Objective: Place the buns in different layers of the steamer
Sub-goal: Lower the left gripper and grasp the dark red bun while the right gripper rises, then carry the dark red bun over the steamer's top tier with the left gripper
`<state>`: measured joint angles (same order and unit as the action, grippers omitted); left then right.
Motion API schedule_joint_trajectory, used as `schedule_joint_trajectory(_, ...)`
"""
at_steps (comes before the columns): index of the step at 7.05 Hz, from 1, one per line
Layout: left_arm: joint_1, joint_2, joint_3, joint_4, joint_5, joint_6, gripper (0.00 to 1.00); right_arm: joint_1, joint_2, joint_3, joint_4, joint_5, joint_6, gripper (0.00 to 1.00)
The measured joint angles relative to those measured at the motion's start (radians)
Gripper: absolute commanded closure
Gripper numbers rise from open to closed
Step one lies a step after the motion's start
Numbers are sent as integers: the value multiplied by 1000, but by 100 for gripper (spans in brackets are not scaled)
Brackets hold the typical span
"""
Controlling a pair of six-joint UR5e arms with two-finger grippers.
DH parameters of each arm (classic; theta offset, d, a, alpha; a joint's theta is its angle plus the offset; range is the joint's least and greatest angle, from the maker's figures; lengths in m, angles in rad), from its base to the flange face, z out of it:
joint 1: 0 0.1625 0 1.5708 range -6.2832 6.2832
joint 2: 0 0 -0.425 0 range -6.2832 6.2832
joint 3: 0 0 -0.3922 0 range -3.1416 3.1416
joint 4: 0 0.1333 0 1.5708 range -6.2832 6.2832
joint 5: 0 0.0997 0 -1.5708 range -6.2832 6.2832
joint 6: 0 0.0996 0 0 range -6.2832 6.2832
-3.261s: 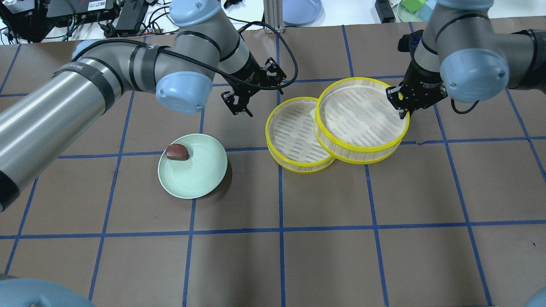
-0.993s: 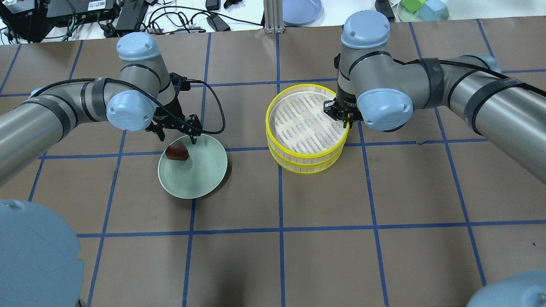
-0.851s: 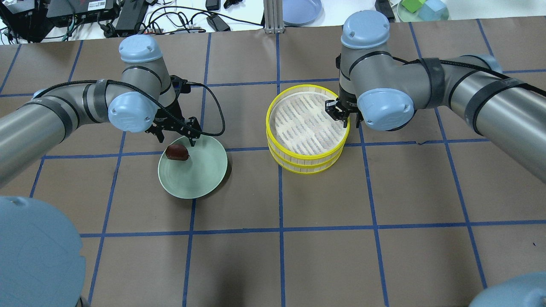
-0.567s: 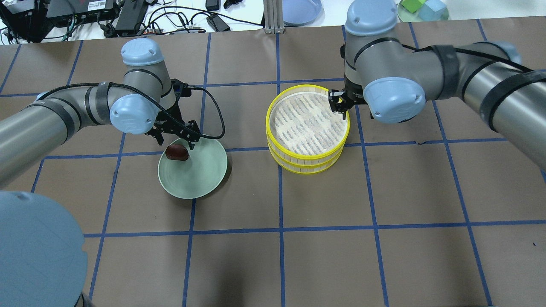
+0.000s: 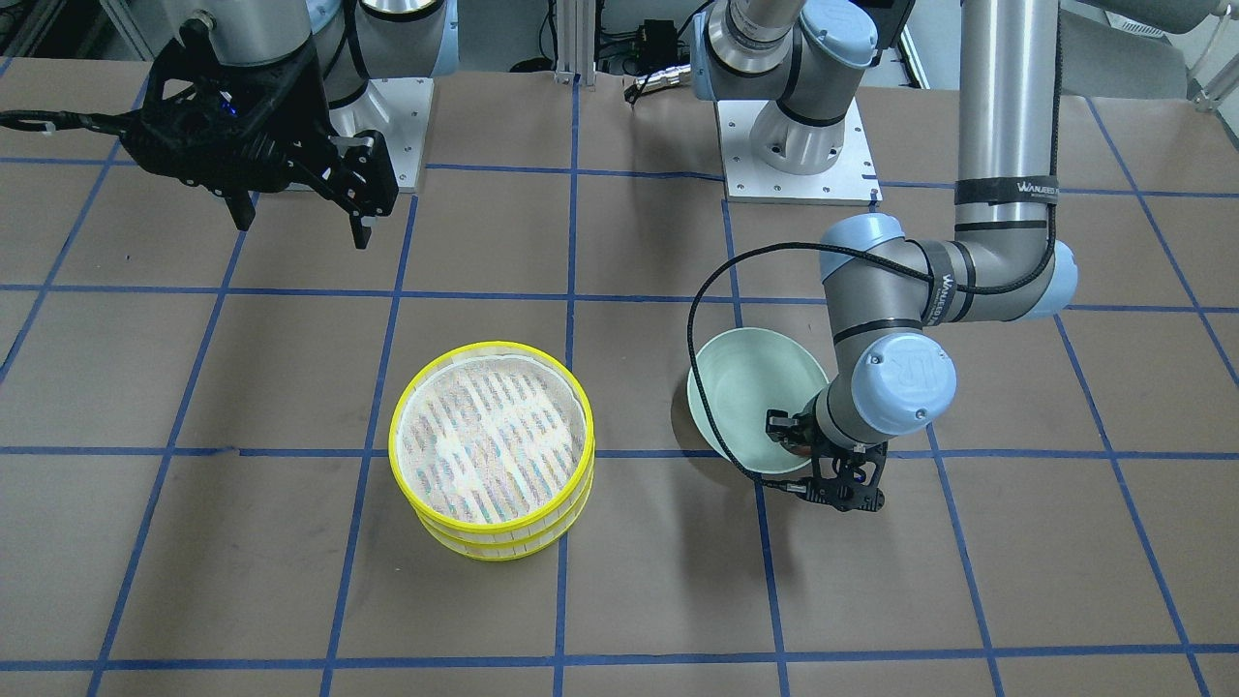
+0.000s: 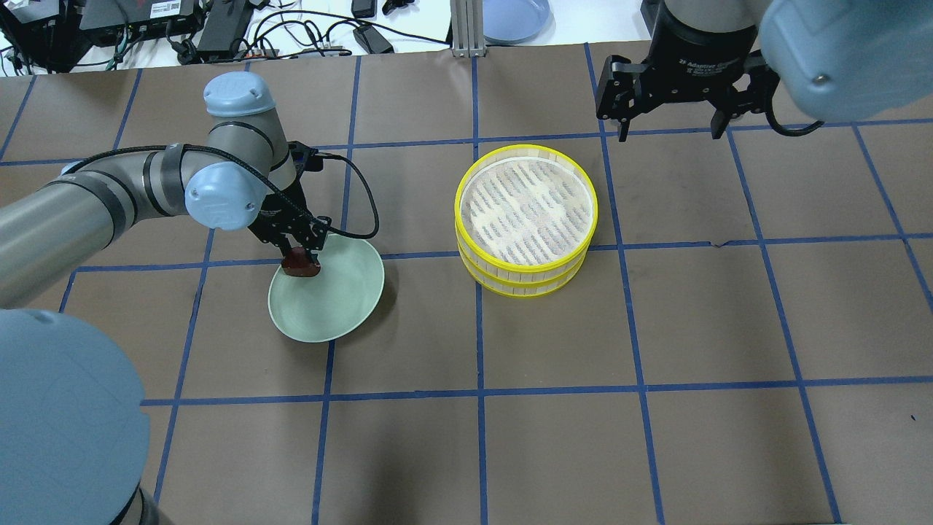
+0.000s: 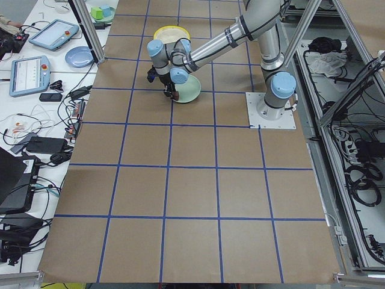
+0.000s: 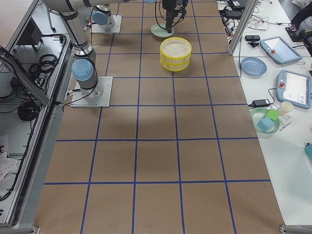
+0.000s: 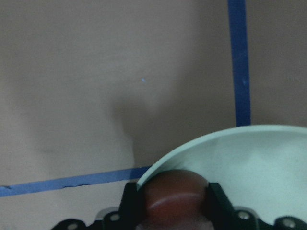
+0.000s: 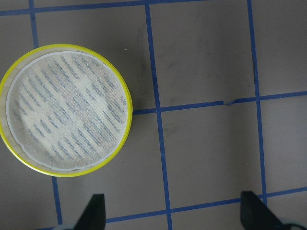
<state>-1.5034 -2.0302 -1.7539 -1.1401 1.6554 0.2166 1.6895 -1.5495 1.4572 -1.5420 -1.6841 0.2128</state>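
The steamer (image 6: 525,219) stands as two yellow-rimmed trays stacked one on the other, and its cloth-lined top tray is empty; it also shows in the front view (image 5: 491,445) and the right wrist view (image 10: 64,110). My left gripper (image 6: 300,259) is closing on the dark reddish-brown bun (image 6: 300,268) at the far-left rim of the pale green plate (image 6: 335,299). The left wrist view shows the bun (image 9: 175,191) between both fingers. My right gripper (image 6: 667,124) is open and empty, raised behind and to the right of the steamer. The pale cream bun is hidden.
The green plate looks slightly tipped under the left gripper. A blue plate (image 6: 514,14), cables and boxes (image 6: 219,25) lie beyond the table's far edge. A plate of coloured blocks (image 6: 718,11) sits at the far right. The arm bases (image 5: 794,145) stand on the robot's side.
My right gripper set the top tray squarely on the lower one, opened and rose away to the back right. My left gripper came down at the plate and began closing on the brown bun.
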Motion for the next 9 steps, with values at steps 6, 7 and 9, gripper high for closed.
schedule_joint_trajectory(6,-17,70,58,-54,-103,-180,100,-1,-3,5,-52,100,2,0)
schedule_joint_trajectory(7,-49,97,91,-78,-156,-294,100,-2,-3,7,-61,100,3,0)
schedule_joint_trajectory(9,-121,137,141,-91,-276,-566,100,-3,-2,12,-61,100,3,0)
